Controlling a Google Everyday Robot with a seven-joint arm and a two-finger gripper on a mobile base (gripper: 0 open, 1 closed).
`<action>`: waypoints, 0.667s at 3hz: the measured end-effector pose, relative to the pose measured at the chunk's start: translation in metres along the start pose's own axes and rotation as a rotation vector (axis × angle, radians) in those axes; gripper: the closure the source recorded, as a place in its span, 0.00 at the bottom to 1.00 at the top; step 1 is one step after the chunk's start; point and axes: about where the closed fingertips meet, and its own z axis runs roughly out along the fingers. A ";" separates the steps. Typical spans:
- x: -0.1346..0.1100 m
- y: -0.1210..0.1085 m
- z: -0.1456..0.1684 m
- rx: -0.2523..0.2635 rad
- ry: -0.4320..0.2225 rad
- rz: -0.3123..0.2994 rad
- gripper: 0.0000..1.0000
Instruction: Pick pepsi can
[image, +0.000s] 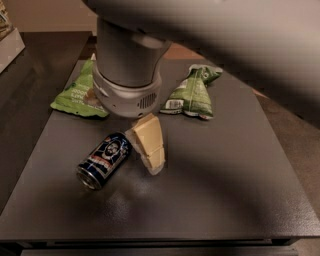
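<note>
Pepsi can (104, 160): dark blue metal tube with a silver rim, lying on its side, front left of your table.
Gripper (152, 162): smooth cream wedge, just right of the can; you cannot tell if it is spread or closed.
Table (225, 190): flat, dark grey, speckled.
Snack bags (192, 95): crinkly green, behind.

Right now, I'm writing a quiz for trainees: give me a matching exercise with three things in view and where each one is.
Things:
1. pepsi can
2. gripper
3. green bag with white label

Places:
A. at the back, right of the arm
B. on its side, front left of the table
C. close beside the can, on its right

Pairs: 1-B, 2-C, 3-A
</note>
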 end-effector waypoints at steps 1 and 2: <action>-0.003 -0.007 0.023 -0.031 -0.006 -0.047 0.00; -0.003 -0.008 0.044 -0.059 0.002 -0.068 0.00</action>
